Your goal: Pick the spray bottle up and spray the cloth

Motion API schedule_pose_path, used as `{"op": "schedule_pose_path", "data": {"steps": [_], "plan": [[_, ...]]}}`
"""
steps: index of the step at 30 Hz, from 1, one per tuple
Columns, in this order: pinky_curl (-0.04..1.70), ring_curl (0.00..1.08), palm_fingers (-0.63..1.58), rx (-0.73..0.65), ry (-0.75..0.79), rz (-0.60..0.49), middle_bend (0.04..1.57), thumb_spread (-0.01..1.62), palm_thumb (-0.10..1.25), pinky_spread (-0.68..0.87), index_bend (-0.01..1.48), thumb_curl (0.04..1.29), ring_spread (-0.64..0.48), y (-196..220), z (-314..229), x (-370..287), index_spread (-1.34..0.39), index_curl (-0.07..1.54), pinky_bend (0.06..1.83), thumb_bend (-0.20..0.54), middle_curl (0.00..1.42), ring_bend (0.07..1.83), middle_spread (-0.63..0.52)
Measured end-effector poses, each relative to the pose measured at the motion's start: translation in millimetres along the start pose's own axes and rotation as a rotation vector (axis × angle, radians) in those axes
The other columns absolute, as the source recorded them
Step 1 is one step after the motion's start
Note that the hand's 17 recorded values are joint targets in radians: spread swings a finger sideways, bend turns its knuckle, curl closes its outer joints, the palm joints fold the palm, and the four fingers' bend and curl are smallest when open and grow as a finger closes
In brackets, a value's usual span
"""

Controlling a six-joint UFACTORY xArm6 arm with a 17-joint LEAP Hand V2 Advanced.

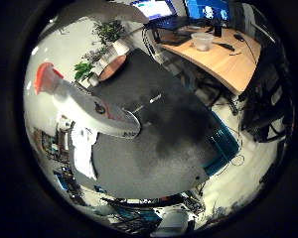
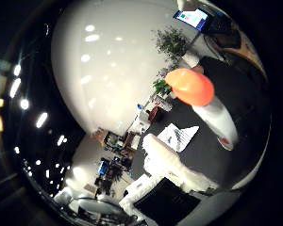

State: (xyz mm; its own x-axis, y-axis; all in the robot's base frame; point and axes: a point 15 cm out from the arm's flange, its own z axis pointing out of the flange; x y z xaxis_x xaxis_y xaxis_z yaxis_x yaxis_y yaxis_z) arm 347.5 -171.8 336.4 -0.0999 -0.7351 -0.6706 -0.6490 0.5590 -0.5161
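The spray bottle, with a white body [image 1: 99, 107] and an orange nozzle [image 1: 45, 77], stands on the dark grey table [image 1: 164, 134]. The right thumb side palm view shows its nozzle [image 2: 191, 85] and body [image 2: 222, 122] against the ceiling and table. A white cloth [image 2: 179, 137] lies on the table near its edge, beside the bottle; the right little finger side palm view shows it too [image 1: 84, 154]. White parts of my hand [image 2: 165, 186] show at that view's rim, by the bottle's body.
A wooden desk [image 1: 223, 59] with monitors and a bowl stands beyond the table. Potted plants [image 1: 104, 35] stand beside it. Shelves with clutter [image 2: 118, 151] line the room's wall. Ceiling lights [image 2: 90, 42] fill much of the thumb side view.
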Motion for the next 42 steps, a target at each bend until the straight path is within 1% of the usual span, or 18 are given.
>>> {"op": "schedule_pose_path", "data": {"steps": [4,8,12,20,26,30,33,35,36,37,38,39,40,41,42], "plan": [[0.11,0.23,0.2,-0.019,-0.016,0.012,0.19,1.07,0.52,0.65,0.18,0.46,0.34,2.3,9.6,13.7,-0.13,0.33,1.0,-0.024,0.29,0.34,0.22],[0.11,0.23,0.19,-0.083,-0.057,0.004,0.19,1.07,0.51,0.65,0.18,0.46,0.35,10.8,34.6,9.3,-0.12,0.33,0.99,-0.027,0.29,0.34,0.22],[0.11,0.23,0.18,-0.127,-0.086,-0.017,0.19,1.07,0.51,0.65,0.18,0.45,0.35,17.3,52.3,-4.1,-0.12,0.33,0.99,-0.025,0.29,0.34,0.23],[0.12,0.23,0.18,-0.161,-0.164,-0.047,0.19,1.08,0.51,0.64,0.18,0.45,0.35,22.5,79.4,-42.8,-0.11,0.33,0.98,-0.024,0.29,0.33,0.24],[0.12,0.23,0.19,-0.173,-0.174,-0.057,0.18,1.07,0.52,0.64,0.17,0.45,0.35,20.4,98.6,-54.3,-0.1,0.32,0.99,-0.02,0.29,0.35,0.23],[0.13,0.25,0.24,-0.192,-0.174,-0.04,0.2,1.07,0.54,0.64,0.16,0.45,0.32,24.4,115.8,-52.3,-0.1,0.31,1.02,-0.023,0.29,0.41,0.23],[0.12,0.27,0.32,-0.197,-0.172,-0.034,0.21,1.06,0.58,0.62,0.14,0.46,0.29,23.6,123.6,-50.3,-0.11,0.29,1.03,-0.018,0.3,0.52,0.21],[0.11,0.29,0.39,-0.205,-0.171,-0.022,0.24,1.05,0.61,0.59,0.13,0.47,0.21,24.8,127.7,-46.2,-0.12,0.26,1.05,-0.016,0.32,0.66,0.18],[0.11,0.31,0.42,-0.21,-0.171,-0.014,0.25,1.04,0.62,0.57,0.13,0.47,0.15,26.0,130.1,-43.8,-0.13,0.25,1.06,-0.017,0.32,0.73,0.16],[0.1,0.33,0.49,-0.212,-0.172,-0.013,0.3,1.04,0.64,0.5,0.13,0.48,0.06,26.1,131.2,-43.4,-0.14,0.24,1.08,-0.016,0.34,0.81,0.11],[0.08,0.34,0.56,-0.214,-0.173,-0.012,0.36,1.04,0.67,0.4,0.13,0.48,-0.04,26.6,131.9,-43.7,-0.18,0.23,1.08,-0.013,0.35,0.89,0.04],[0.08,0.35,0.59,-0.215,-0.176,-0.005,0.4,1.04,0.67,0.33,0.14,0.49,-0.09,27.6,134.0,-43.2,-0.19,0.23,1.08,-0.015,0.37,0.92,0.0],[0.09,0.38,0.79,-0.212,-0.18,-0.001,0.45,1.03,0.7,0.09,0.13,0.49,-0.21,27.2,135.0,-44.2,-0.26,0.21,1.18,-0.012,0.39,1.02,-0.1],[0.11,0.4,0.92,-0.206,-0.183,0.004,0.5,1.01,0.74,-0.15,0.13,0.5,-0.29,26.1,136.0,-44.8,-0.32,0.2,1.25,-0.01,0.42,1.08,-0.2],[0.15,0.43,1.01,-0.197,-0.184,0.01,0.54,0.94,0.78,-0.34,0.16,0.52,-0.34,24.2,137.5,-45.4,-0.39,0.21,1.28,-0.015,0.45,1.11,-0.29]]}}
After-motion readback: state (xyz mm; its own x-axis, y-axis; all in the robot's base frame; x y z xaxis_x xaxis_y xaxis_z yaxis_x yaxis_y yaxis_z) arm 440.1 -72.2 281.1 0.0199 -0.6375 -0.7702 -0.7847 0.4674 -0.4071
